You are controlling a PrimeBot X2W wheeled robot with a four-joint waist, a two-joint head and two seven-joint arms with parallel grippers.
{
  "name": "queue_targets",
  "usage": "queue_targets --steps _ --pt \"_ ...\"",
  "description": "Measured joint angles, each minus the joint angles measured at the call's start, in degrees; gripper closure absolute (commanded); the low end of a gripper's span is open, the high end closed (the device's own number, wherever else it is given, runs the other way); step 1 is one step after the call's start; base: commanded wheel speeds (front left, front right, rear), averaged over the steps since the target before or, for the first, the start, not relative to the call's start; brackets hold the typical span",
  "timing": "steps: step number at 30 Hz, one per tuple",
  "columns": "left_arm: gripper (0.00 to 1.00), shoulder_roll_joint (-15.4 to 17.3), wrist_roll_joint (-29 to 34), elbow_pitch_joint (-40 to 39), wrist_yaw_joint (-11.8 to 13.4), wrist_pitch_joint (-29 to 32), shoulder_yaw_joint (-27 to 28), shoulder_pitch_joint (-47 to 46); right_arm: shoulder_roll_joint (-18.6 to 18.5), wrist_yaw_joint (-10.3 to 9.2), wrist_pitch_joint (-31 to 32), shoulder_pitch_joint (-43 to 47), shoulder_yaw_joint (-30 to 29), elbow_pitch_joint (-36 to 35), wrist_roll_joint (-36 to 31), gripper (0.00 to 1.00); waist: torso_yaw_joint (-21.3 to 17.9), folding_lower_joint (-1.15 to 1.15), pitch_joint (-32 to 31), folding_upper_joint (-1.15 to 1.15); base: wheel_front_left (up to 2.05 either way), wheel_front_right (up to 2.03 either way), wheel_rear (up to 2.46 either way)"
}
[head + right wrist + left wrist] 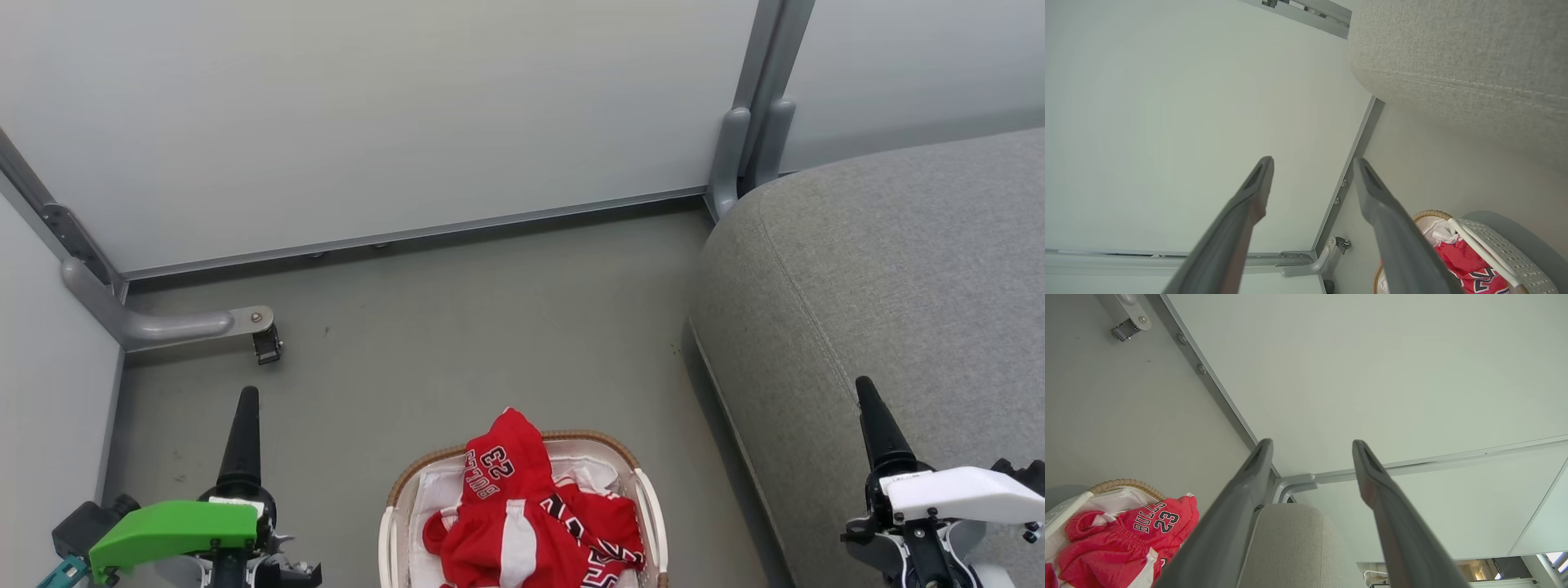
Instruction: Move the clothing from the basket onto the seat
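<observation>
The red clothing [522,514] with white trim and a "23" lies heaped in the white basket [649,494] with a brown woven rim, at the bottom middle of the head view. The grey seat [882,269] fills the right side. My left gripper [245,425] hangs at the lower left, apart from the basket, and my right gripper [869,416] hovers over the seat's front edge. In the left wrist view the left gripper [1312,447] stands open and empty, with the clothing [1131,539] at lower left. The right gripper [1312,163] is open too, the basket [1498,249] at lower right.
Pale partition panels [392,114] on grey metal frames close off the back and left. A grey bracket with a small caster [265,343] sticks out from the left corner onto the floor. Bare grey floor [490,327] lies between basket and wall.
</observation>
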Motion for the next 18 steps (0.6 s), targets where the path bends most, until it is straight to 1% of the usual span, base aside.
queue_targets --steps 10,12,18 --pt "0.00 0.09 13.15 -2.22 1.56 -2.24 -2.24 -0.03 -0.20 0.02 -2.13 0.01 1.15 -2.72 -12.80 0.00 0.21 0.00 0.20 0.00 0.00 0.00 0.00" --pt "0.00 0.12 14.88 -2.45 1.86 -2.58 -2.58 -0.03 -0.20 0.02 -2.54 0.03 1.48 -2.97 -14.57 0.00 0.23 0.00 0.21 0.00 0.00 0.00 0.00" --pt "0.00 0.16 22.87 -2.72 2.55 -3.68 -4.03 -0.01 -0.30 0.02 -3.74 0.08 2.72 -3.35 -20.49 0.00 0.24 0.00 0.26 0.00 0.00 0.00 0.00"
